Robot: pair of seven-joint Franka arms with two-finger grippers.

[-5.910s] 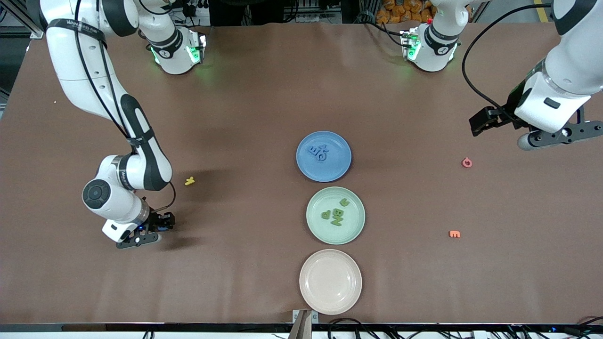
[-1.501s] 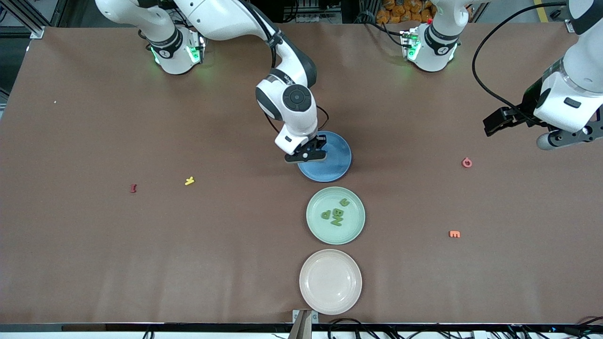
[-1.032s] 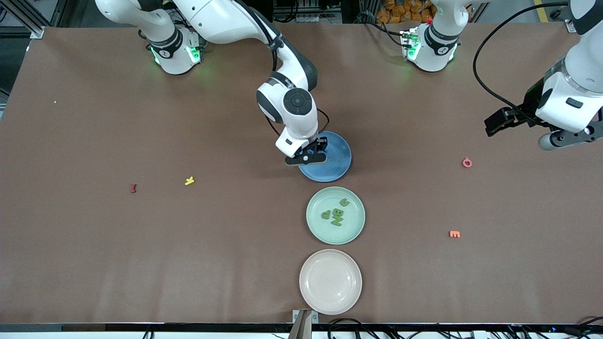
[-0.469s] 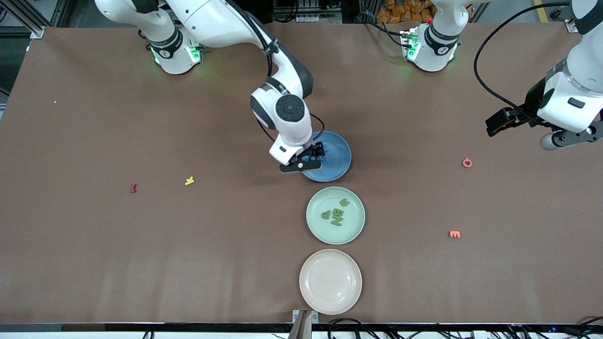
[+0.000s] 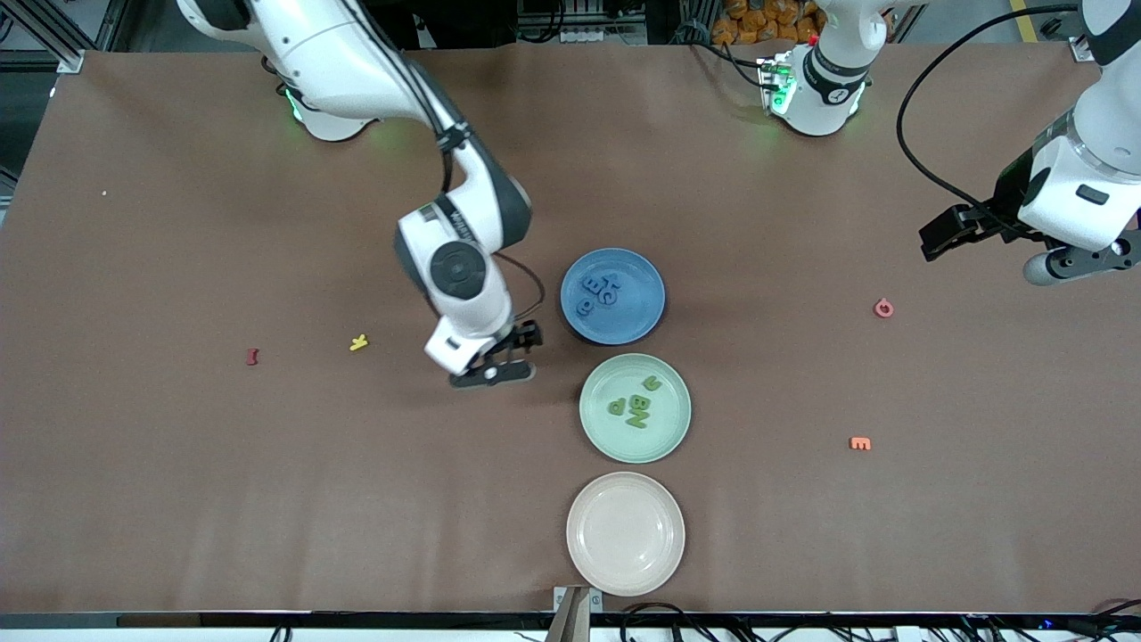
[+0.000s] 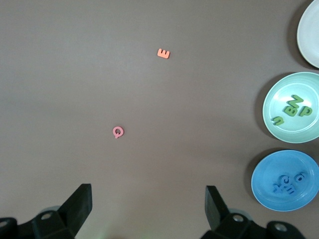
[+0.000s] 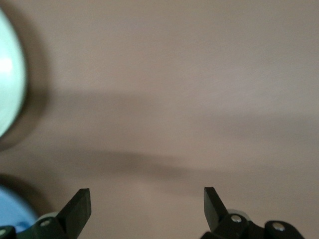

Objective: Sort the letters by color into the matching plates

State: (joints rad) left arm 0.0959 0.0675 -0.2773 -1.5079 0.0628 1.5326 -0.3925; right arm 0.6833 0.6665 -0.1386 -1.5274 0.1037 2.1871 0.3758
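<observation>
Brown table cover (image 5: pixel 267 499) under everything, operator. Your blue plate (image 5: pixel 613 296) sits mid-table with blue letters (image 5: pixel 597 292) bunched inside it toward the right arm's end; you can count four in the left wrist view (image 6: pixel 287 183). Just nearer the front camera is your green plate (image 5: pixel 635 407), holding four green letters (image 5: pixel 636 404) in a loose cluster near its middle, also seen from the left wrist (image 6: pixel 293 109). Nearer the camera again sits a beige-pink plate (image 5: pixel 626 533) with nothing in it.

Your right gripper (image 5: pixel 496 357) hangs over bare table just beside both plates, toward the right arm's end. Its fingers (image 7: pixel 79 206) are spread wide with nothing between them; only table shows in the gap, with the green plate's edge (image 7: pixel 7 84) and a sliver of the blue one (image 7: pixel 12 211) at the border of the right wrist view.

Your left gripper (image 5: pixel 1061 254) waits high over the left arm's end of the table, its fingers (image 6: pixel 82 201) wide apart and empty.

Strays on the table: a pink letter (image 5: pixel 882 308) and an orange E (image 5: pixel 859 442) toward the left arm's end; a yellow letter (image 5: pixel 358 341) and a dark red letter (image 5: pixel 252 357) toward the right arm's end.
</observation>
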